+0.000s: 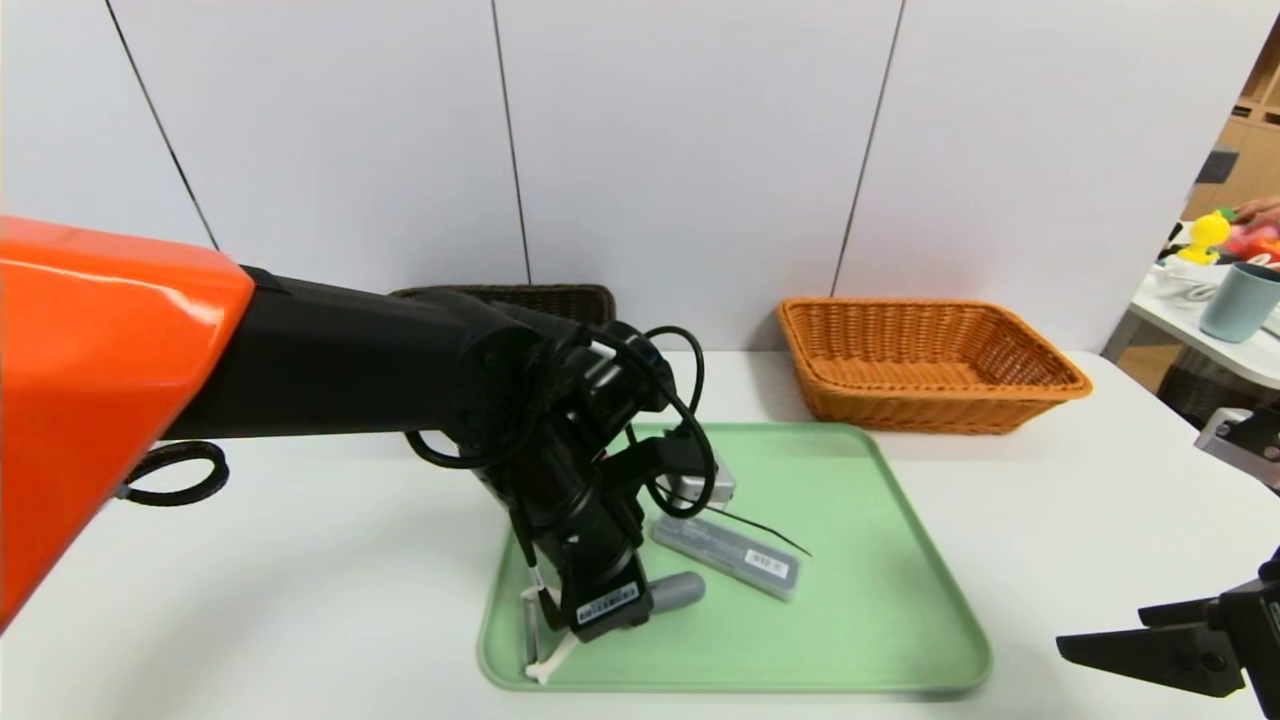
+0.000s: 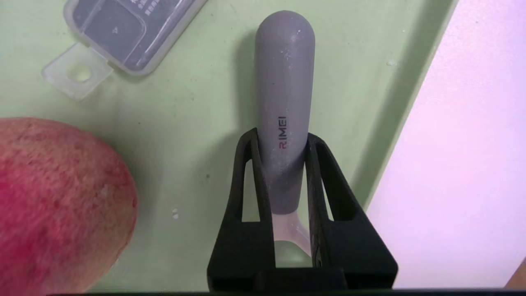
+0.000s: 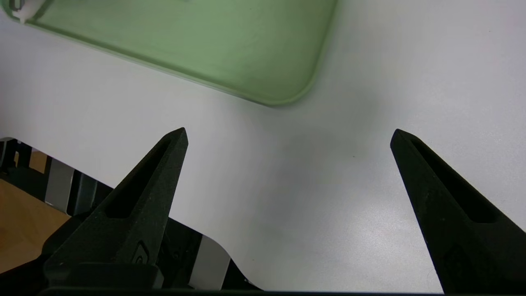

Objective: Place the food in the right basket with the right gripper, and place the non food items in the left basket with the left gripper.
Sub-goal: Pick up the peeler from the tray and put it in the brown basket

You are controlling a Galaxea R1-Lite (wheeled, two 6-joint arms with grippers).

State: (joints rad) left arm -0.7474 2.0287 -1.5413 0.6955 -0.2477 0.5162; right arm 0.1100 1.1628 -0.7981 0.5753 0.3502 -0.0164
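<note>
My left gripper (image 1: pixel 600 610) (image 2: pixel 281 137) is down on the green tray (image 1: pixel 880 560), shut on the grey handle of the white Y-peeler (image 1: pixel 678 592) (image 2: pixel 284 82). Its white head (image 1: pixel 545 665) sticks out at the tray's front left corner. The peach (image 2: pixel 57 205) lies close beside the peeler; in the head view the arm hides it. A slim grey case (image 1: pixel 728 556) (image 2: pixel 127 28) lies mid-tray. The dark brown left basket (image 1: pixel 560 298) shows behind the arm. The orange right basket (image 1: pixel 925 365) stands empty at the back right. My right gripper (image 1: pixel 1100 630) (image 3: pixel 289 133) hangs open over the white table (image 3: pixel 328 185), off the tray's front right corner (image 3: pixel 246 49).
The tray sits mid-table (image 1: pixel 300 560), close to its front edge. Off to the far right, a side table carries a pale blue cup (image 1: pixel 1240 300) and a yellow toy (image 1: pixel 1208 235). A white panelled wall closes off the back.
</note>
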